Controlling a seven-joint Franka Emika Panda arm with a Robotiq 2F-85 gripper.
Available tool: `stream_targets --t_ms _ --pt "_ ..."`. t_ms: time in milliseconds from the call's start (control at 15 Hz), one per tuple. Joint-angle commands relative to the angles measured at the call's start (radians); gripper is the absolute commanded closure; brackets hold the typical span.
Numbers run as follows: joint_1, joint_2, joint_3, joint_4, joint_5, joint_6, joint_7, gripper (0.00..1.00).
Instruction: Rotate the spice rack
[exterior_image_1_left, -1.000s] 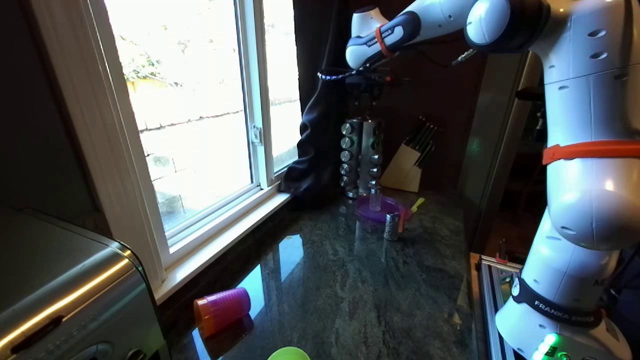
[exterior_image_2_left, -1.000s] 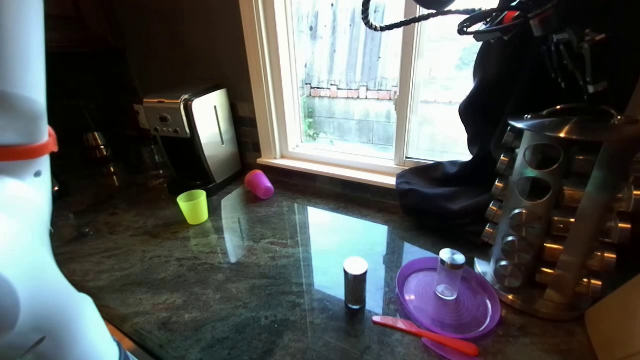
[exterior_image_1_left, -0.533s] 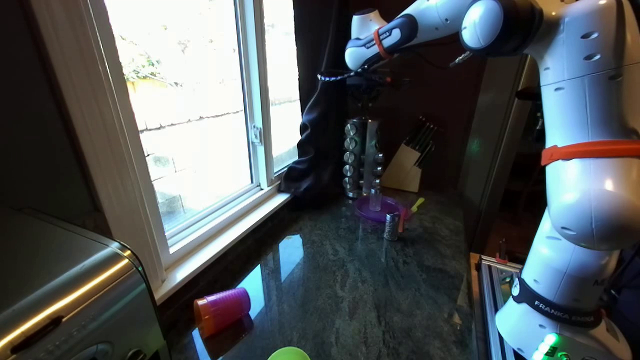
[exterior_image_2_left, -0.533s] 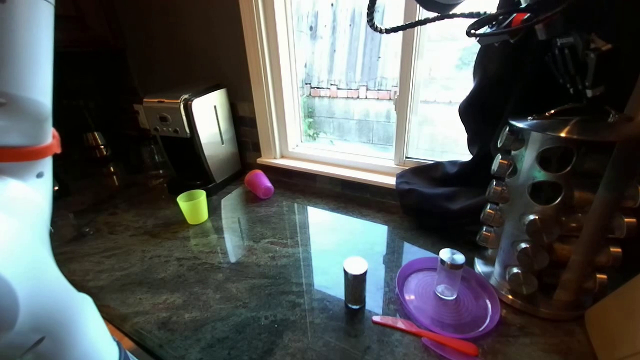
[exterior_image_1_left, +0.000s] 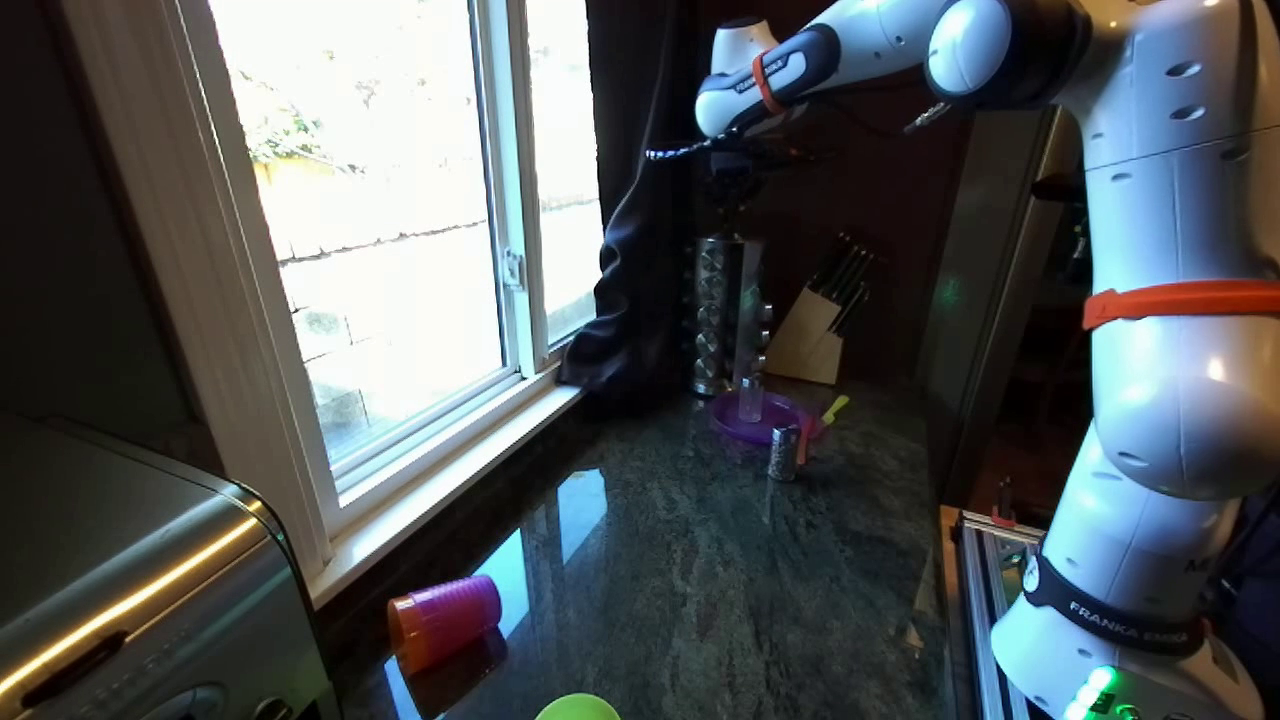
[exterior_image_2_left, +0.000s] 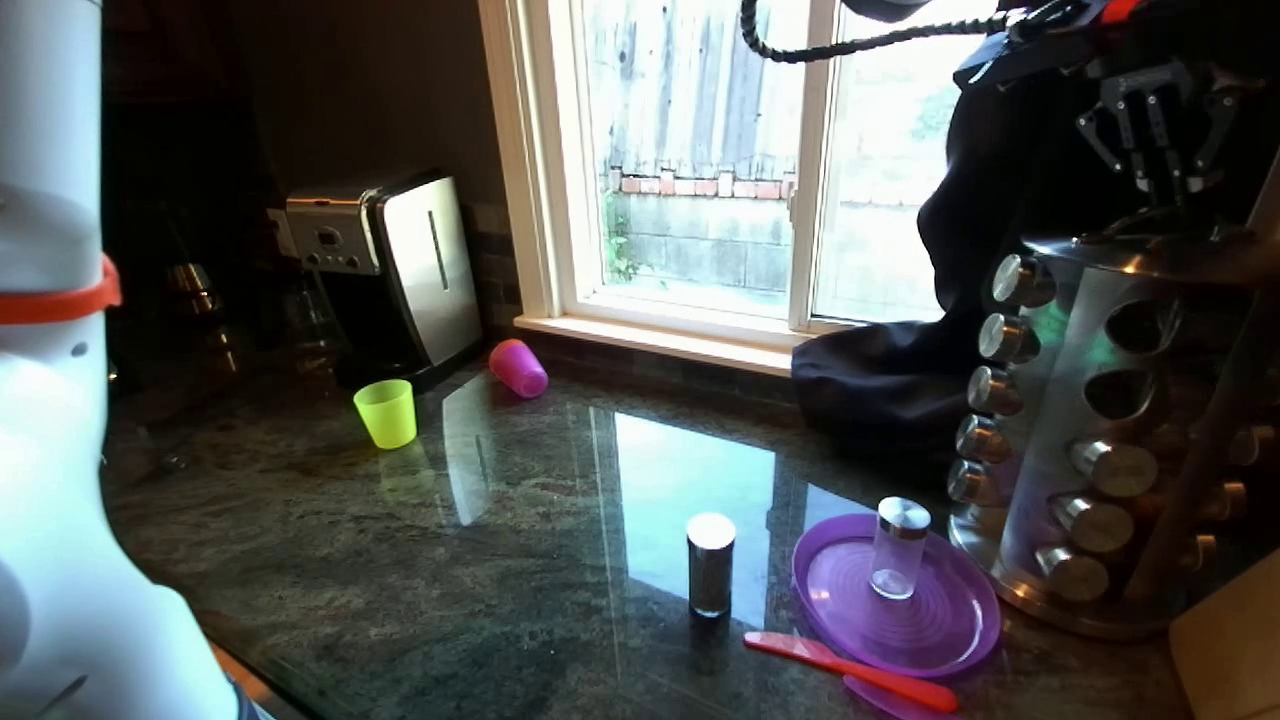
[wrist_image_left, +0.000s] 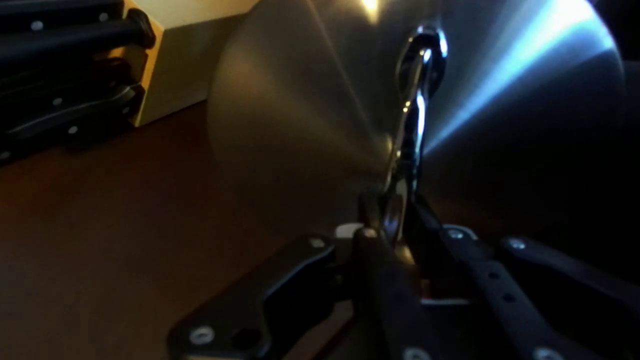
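Gripper (wrist_image_left: 396, 215): fingers narrow, holding the arched metal handle (wrist_image_left: 415, 122) atop the spice rack (exterior_image_2_left: 1110, 432); firmness of hold cannot be told. Rack stands upright on the countertop (exterior_image_2_left: 450, 560); in an exterior view it shows between the curtain (exterior_image_1_left: 625, 300) and the knife block (exterior_image_1_left: 805, 335).

Risk 1: a grip off the turning axis (position unclear) probably drags or tips the rack instead of spinning it.
Risk 2: the slick handle may slip between the pads under a quick twist.
Risk 3: a downward push likely loads the lid (wrist_image_left: 295, 110) and binds the turn.

Edges: purple plate (exterior_image_2_left: 900, 635) lies just beside the base (exterior_image_2_left: 1085, 612); a skid could topple the glass jar (exterior_image_2_left: 897, 562) standing on it. Projecting caps (exterior_image_2_left: 1115, 468) would probably sweep near the knife block. Most room seemingly over the countertop, toward the green cup (exterior_image_2_left: 387, 415).
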Motion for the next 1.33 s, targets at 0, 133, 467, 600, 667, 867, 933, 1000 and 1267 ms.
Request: stream_targets --t_ms 0,133,467,600,667,867,933,1000,1267 --pt "-0.046 -0.034 0.032 -0.044 0.096 0.032 -0.253 0.95" --pt "-0.071 -0.038 0.049 -0.041 0.173 0.014 -0.390 0.95" --pt "-0.135 -0.032 0.088 -0.018 0.335 -0.038 -0.721 0.95" --pt "-0.158 -0.018 0.099 0.025 0.397 -0.131 -0.804 0.95" --pt "-0.130 -0.016 0.069 0.012 0.327 -0.044 -0.719 0.82" --pt "-0.147 -0.015 0.078 0.028 0.362 -0.089 -0.775 0.82" --pt "-0.146 -0.014 0.080 0.029 0.363 -0.089 -0.777 0.82" --pt "-0.146 -0.014 0.081 0.030 0.363 -0.089 -0.777 0.82" --pt "-0.166 0.004 0.091 0.053 0.378 -0.101 -0.868 0.95"
